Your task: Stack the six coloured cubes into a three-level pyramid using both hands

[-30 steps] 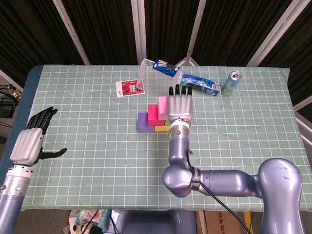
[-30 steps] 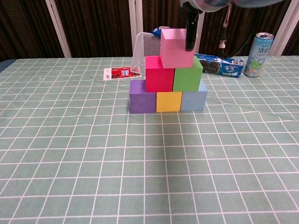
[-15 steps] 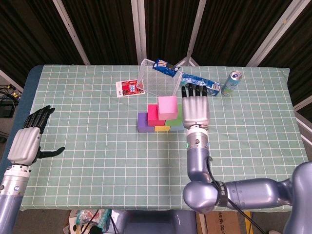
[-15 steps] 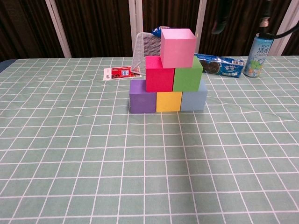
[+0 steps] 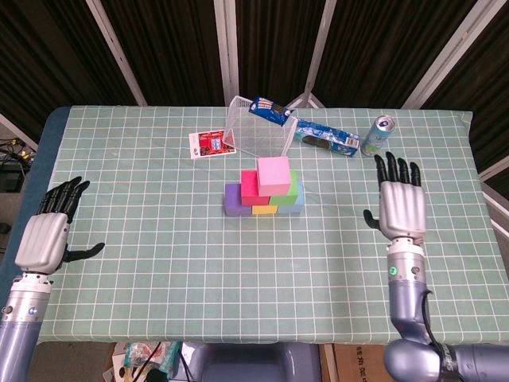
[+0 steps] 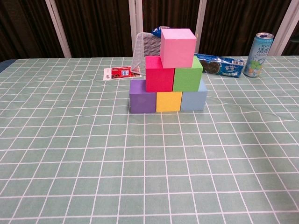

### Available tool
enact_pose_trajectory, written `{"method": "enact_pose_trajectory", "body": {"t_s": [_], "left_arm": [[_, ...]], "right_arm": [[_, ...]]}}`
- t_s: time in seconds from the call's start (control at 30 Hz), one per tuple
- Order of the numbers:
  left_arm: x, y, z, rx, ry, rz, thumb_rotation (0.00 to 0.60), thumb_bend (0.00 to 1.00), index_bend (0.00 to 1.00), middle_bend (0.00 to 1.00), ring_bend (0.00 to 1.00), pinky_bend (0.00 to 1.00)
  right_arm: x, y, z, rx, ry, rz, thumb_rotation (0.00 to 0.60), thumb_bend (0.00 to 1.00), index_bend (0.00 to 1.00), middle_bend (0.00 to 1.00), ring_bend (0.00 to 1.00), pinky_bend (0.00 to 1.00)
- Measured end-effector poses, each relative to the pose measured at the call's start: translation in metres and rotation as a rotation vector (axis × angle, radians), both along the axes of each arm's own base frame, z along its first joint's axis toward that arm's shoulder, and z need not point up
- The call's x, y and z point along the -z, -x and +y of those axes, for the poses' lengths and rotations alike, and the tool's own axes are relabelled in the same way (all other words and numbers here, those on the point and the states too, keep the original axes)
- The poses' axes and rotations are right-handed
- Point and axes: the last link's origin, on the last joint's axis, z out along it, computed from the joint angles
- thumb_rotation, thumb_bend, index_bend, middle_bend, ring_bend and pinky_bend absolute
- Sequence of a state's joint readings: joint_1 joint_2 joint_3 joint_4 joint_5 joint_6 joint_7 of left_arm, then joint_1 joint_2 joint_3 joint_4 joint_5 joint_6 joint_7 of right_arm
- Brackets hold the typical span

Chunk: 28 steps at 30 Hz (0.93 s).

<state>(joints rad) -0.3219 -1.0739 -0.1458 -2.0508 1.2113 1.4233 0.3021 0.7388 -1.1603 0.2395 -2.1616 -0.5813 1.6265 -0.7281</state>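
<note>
Left hand (image 5: 45, 239) and right hand (image 5: 400, 206) hover, fingers spread.

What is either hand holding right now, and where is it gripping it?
Nothing is held. The left hand and right hand are both open and apart from the pyramid, and the pink cube sits untouched on top.

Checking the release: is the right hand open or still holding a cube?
Open. The right hand is empty, fingers apart, clear of the pyramid; the pink cube sits on top.
</note>
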Motion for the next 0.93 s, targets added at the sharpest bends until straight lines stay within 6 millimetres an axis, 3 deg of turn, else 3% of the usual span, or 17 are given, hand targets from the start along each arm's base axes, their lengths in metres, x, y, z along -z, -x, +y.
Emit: {"method": "enact_pose_trajectory", "body": {"t_s": [0.33,0.7,0.93], "left_arm": [[0.008,0.035,-0.015,-0.036,-0.039,0.008,0.6,0.09,0.0,0.0,0.0,0.02],[-0.001,0.08,-0.04,-0.089,-0.084,0.045,0.6,0.08,0.0,0.0,0.0,0.0],[-0.011,0.093,-0.054,-0.084,-0.128,0.07,0.6,0.07,0.0,0.0,0.0,0.0]], "right_arm": [[0.006,0.09,0.066,-0.043,-0.008,-0.12,0.6,0.28,0.0,0.0,0.0,0.0],[0.028,0.156,0.121,-0.039,-0.019,-0.09,0.6,0.28,0.0,0.0,0.0,0.0],[0.033,0.191,0.143,-0.07,0.027,-0.045,0.6,0.28,0.0,0.0,0.0,0.0]]}}
